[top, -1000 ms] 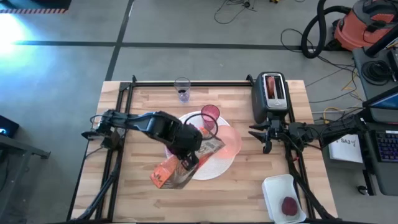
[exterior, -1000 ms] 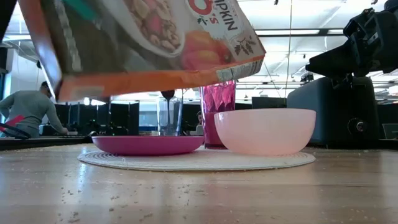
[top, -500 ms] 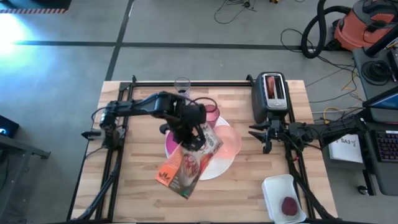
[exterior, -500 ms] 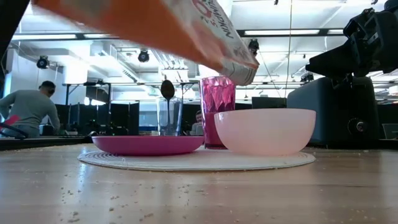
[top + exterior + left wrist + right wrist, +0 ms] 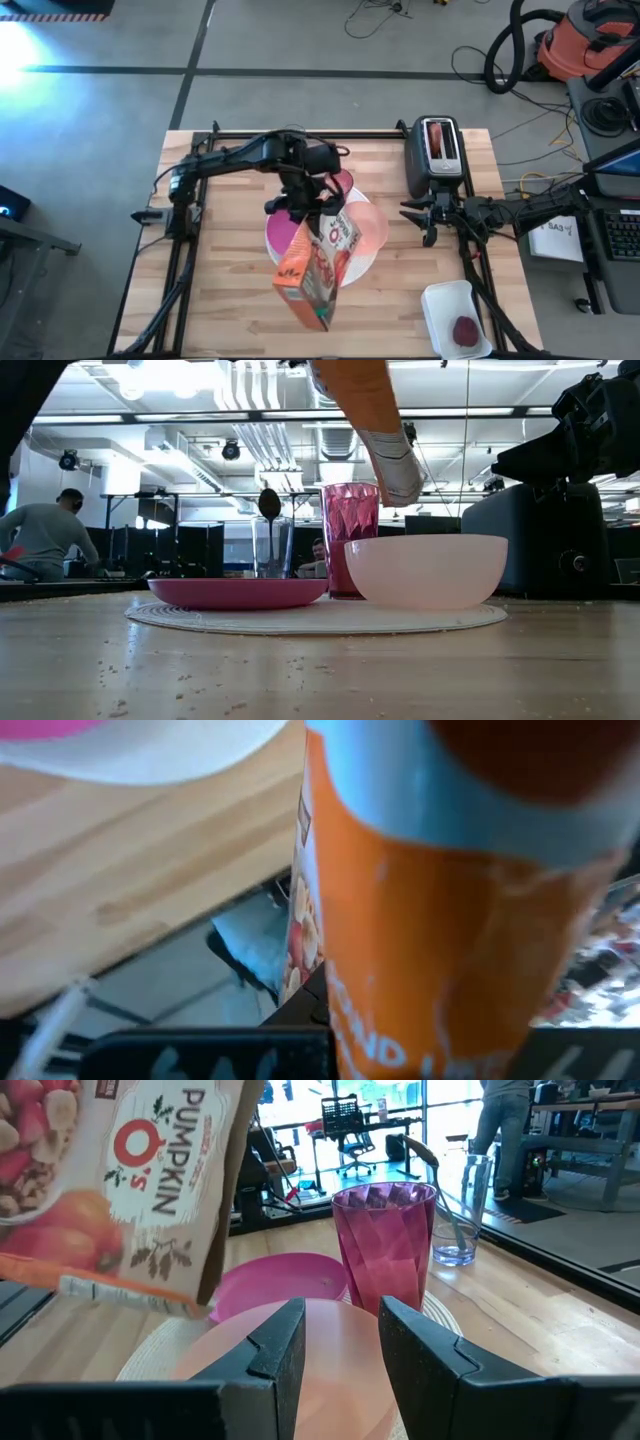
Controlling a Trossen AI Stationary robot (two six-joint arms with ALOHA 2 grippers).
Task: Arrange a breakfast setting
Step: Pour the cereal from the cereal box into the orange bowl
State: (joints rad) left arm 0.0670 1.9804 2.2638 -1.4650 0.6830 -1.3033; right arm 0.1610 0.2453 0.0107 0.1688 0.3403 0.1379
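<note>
Since a second ago I have swung the cereal box from well up over the plate, its broad face to the low camera, to a steep tilt, its top corner now hanging just above the translucent pink bowl — the pour, I judge, is the step in hand.

The left gripper is clamped shut on the box above the setting; the right gripper waits beside the toaster, its jaws part open and holding nothing.

Largest first: the big white round disc lies mid-table as a mat, and on it sit the magenta plate, the bowl and the pink tumbler, the bowl just in front of the tumbler in the right wrist view. Behind stands a clear glass with a spoon in it (its handle colour I cannot make out). A small dark-red fruit rests in a white tray at the table's near right, well apart.

Next I would tip further — keeping the mouth over the bowl, as nothing is seen falling yet.
</note>
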